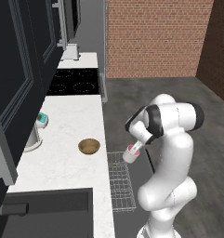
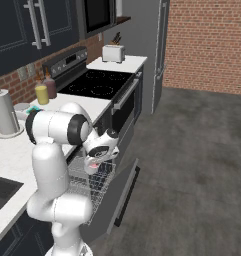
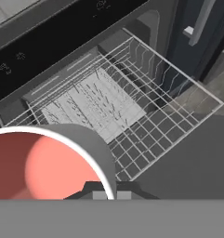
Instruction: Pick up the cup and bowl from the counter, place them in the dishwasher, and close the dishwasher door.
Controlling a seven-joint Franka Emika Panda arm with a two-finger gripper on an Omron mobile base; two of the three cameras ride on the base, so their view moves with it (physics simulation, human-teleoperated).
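One cup (image 1: 131, 154) sits clamped in the closed claw (image 1: 134, 151), hanging just above the dishwasher's pulled-out rack (image 3: 118, 111), which lies straight below. Bowl (image 1: 89, 146) waits on the surface (image 1: 62, 158), near the front edge.

The pincer (image 1: 133, 153) grips the cup (image 1: 131, 155) above the rack (image 1: 120, 183); the bowl (image 1: 89, 146) sits on the counter (image 1: 62, 158).

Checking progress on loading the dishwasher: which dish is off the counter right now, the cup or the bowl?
The cup: the claw holds it above the rack. The golden-brown bowl sits on the counter.
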